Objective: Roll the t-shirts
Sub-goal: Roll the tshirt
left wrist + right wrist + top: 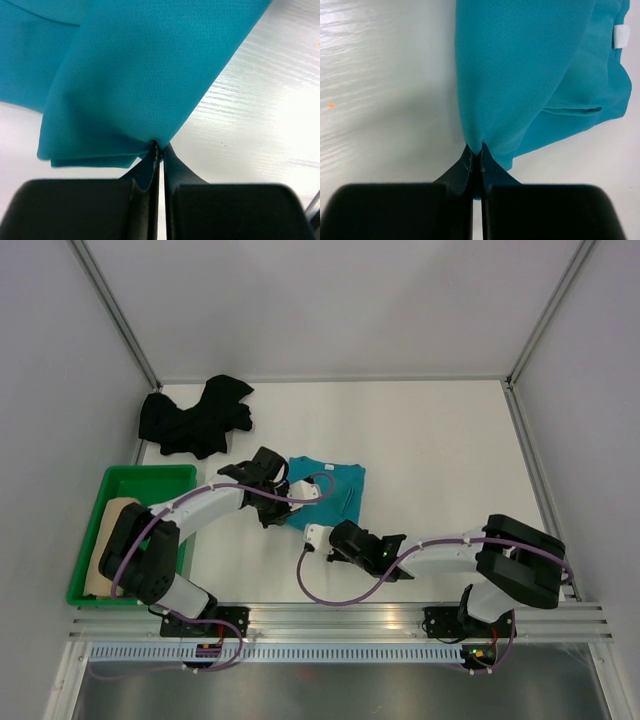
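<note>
Top external view shows the teal shirt (332,490) mid-frame on the tabletop (440,460). Your left end effector (158,146) and right end effector (476,147) each pinch its lower edge. The cloth lies up-frame of both, so roll that way.

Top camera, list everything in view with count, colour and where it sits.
teal shirt: one, teal, middle of the table, partly folded, pinched by both hands
black shirt: one, black, crumpled at the far left corner
beige shirt: one, beige, in the tray, partly hidden by the left arm
tray: one, green, near left side of the table
table: one, white, under everything
left hand: one, black, shut on a fold of the teal shirt
right hand: one, black, shut on a fold of the teal shirt
</note>
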Robot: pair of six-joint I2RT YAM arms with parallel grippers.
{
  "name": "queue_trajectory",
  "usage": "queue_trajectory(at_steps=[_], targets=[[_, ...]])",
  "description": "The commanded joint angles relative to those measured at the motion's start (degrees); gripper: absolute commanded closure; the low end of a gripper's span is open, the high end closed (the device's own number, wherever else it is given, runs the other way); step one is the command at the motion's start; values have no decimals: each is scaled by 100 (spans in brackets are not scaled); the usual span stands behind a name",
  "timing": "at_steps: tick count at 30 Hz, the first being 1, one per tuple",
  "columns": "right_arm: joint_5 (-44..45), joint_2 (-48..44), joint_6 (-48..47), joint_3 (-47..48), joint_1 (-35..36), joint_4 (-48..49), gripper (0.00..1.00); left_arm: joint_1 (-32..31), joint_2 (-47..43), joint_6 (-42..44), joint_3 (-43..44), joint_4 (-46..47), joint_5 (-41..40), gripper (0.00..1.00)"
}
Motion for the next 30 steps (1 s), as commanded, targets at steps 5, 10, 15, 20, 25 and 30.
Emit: queue_trajectory(at_steps=[5, 10, 15, 20, 25, 30], targets=[[-1636, -773, 917, 253, -464, -857, 100, 78, -276, -88, 537, -444, 439, 93], [-2699, -791, 1295, 227, -1334, -531, 100, 69, -170, -79, 670, -321, 588, 55], [-3175, -879, 1339, 139, -1721, -391, 100, -1, -267, 307, 670, -321, 633, 38], [-3632, -888, 1471, 104, -1950, -242, 100, -19, -250, 800, 398, -111, 572, 28], [-4045, -949, 1471, -55, -2073, -21, 100, -28, -285, 1336, -181, 854, 326, 28], [-4257, -853, 1418, 7, -2170, -83, 100, -37, -57, 1661, -410, 1594, 159, 27]])
